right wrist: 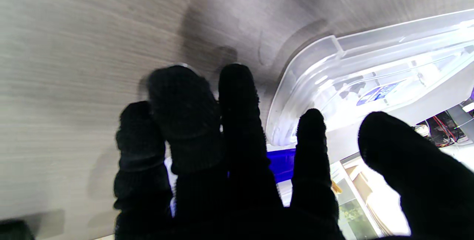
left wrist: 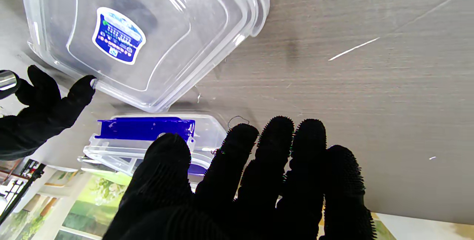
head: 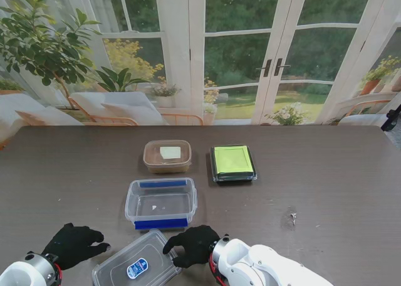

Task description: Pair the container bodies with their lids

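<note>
Right hand [head: 195,244] fingers are spread, one tip touching the clear lid [head: 136,265] at its 3 o'clock edge; left hand [head: 74,244] lies open at its 9 o'clock. The tub [head: 161,203] waits at 12 o'clock. Judged step: reaching to grip the lid; next, lift it onto the tub.

Clear lid [left wrist: 140,36] w/ blue sticker [left wrist: 118,35], beside blue-clipped container [left wrist: 148,136].

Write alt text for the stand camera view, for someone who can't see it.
Two black-gloved hands rest at the near edge of a dark table, the left hand open and apart from a clear lid, the right hand touching its corner. Farther away sit a clear tub with blue clips, a brown tub and a green-lidded black box.
</note>
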